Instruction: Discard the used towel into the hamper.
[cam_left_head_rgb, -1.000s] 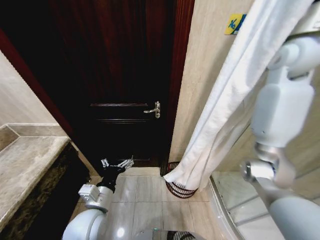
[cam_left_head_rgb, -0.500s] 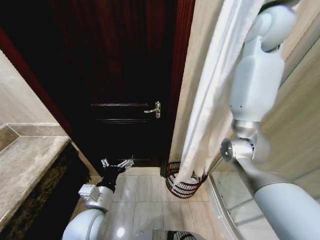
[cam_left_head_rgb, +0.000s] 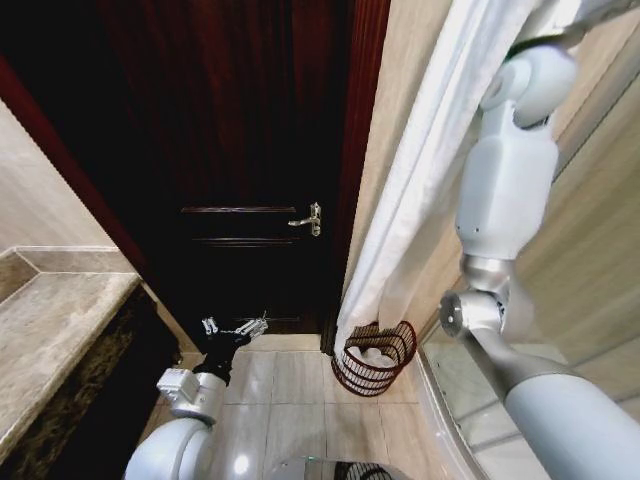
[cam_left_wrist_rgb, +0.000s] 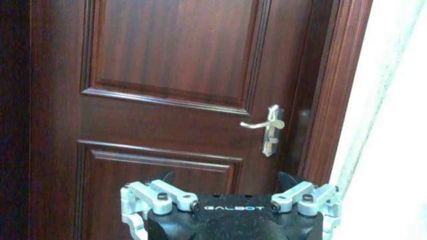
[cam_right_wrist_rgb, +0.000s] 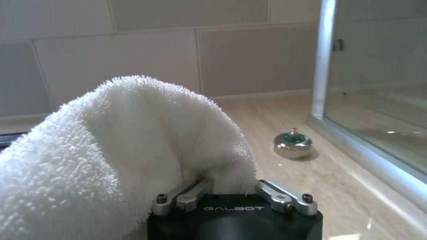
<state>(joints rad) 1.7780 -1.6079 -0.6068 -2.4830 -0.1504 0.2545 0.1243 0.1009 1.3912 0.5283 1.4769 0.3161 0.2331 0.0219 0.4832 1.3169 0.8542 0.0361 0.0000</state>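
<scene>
While hanging, towel (cam_left_head_rgb: 420, 180) over hamper (cam_left_head_rgb: 374, 358)

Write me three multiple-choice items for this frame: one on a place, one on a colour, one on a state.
1. Where does the towel's lower end hang?
A. over the hamper's mouth
B. on the counter
C. on the door handle

2. What colour is the hamper?
A. white
B. dark reddish-brown
C. green

3. How is the left gripper?
A. shut on the towel
B. open, holding nothing
C. inside the hamper

Key: 1 A, the towel's tip meets the rim. 2 B, its slats show it. 3 B, spread fingers low by the door. The right gripper grips the towel.
</scene>
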